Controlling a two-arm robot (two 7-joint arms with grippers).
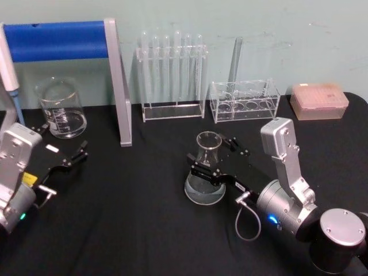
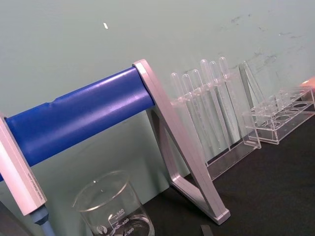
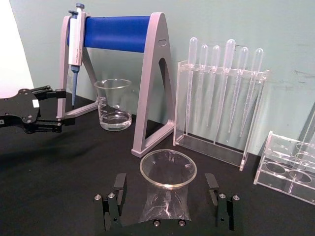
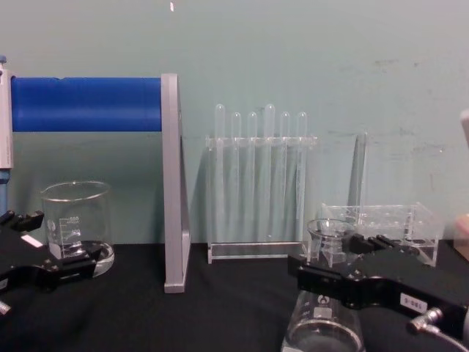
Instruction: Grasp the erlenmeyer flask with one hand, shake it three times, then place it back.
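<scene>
Erlenmeyer flask (image 1: 204, 185) is standing on the black table (image 1: 144, 230) before me, my right claw (image 3: 166, 183) straddling its neck.
I am holding that claw open, one finger sitting on each side of the glass with a gap showing on both. A little clear liquid is lying in the flask's base. My left claw (image 1: 65, 136) is resting open off to my left, near the beaker (image 1: 60, 109); farther back, the blue pipette stand (image 1: 118, 86), the tube rack (image 1: 172, 110) and a lower clear rack (image 1: 244, 106) are lining the wall.
</scene>
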